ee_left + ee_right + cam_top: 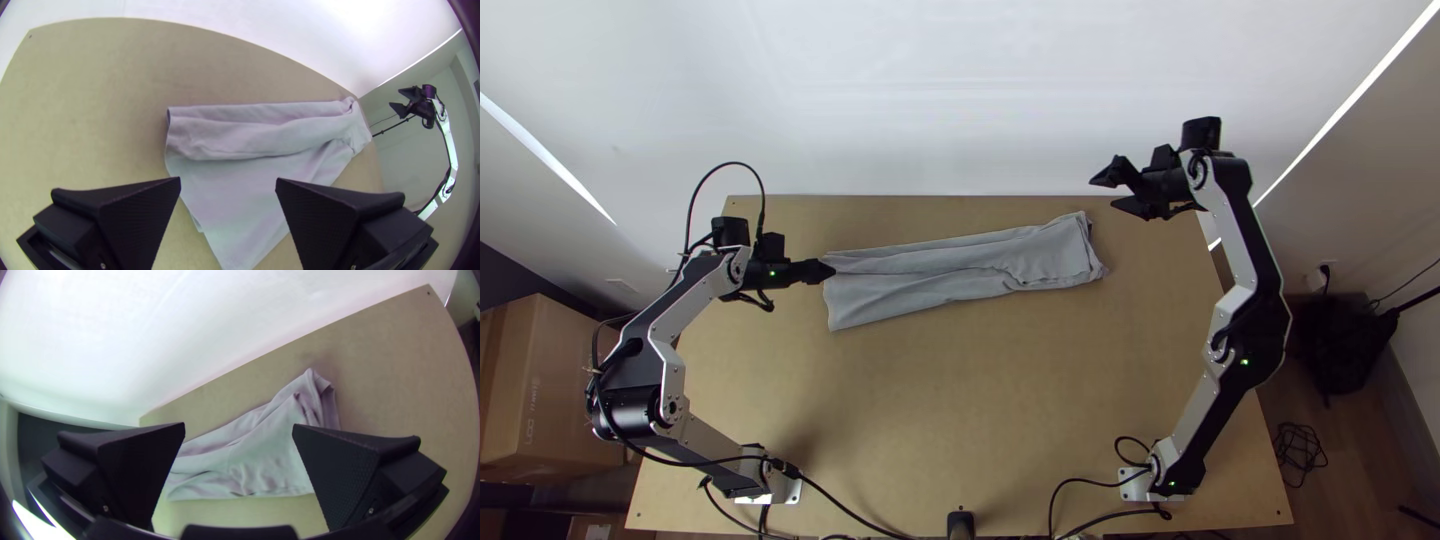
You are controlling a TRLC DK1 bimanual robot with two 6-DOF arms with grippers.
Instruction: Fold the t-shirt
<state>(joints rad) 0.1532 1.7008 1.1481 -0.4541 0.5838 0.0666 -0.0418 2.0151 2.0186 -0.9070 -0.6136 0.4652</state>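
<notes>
- Currently, top view: the grey t-shirt point(950, 275) lies as a long folded strip toward the far side of the wooden table point(960, 400). The left gripper point(832, 270) is at its left end; the right gripper point(1103, 193) is beyond its right end. Likely step: fold crosswise, end over end. Grip all layers at both corners; lift low. Allow clearance at the white wall point(960, 100) behind the far edge; keep the black cable point(693, 215) slack beside the left arm point(665, 330).
- Left wrist view: fingers point(125, 215) spread, nothing pinched. The lower layer flares past the upper fold; square it first.
- Right wrist view: fingers point(345, 470) wide apart, nothing pinched. Flatten the rumpled end point(315, 397) before folding.
</notes>
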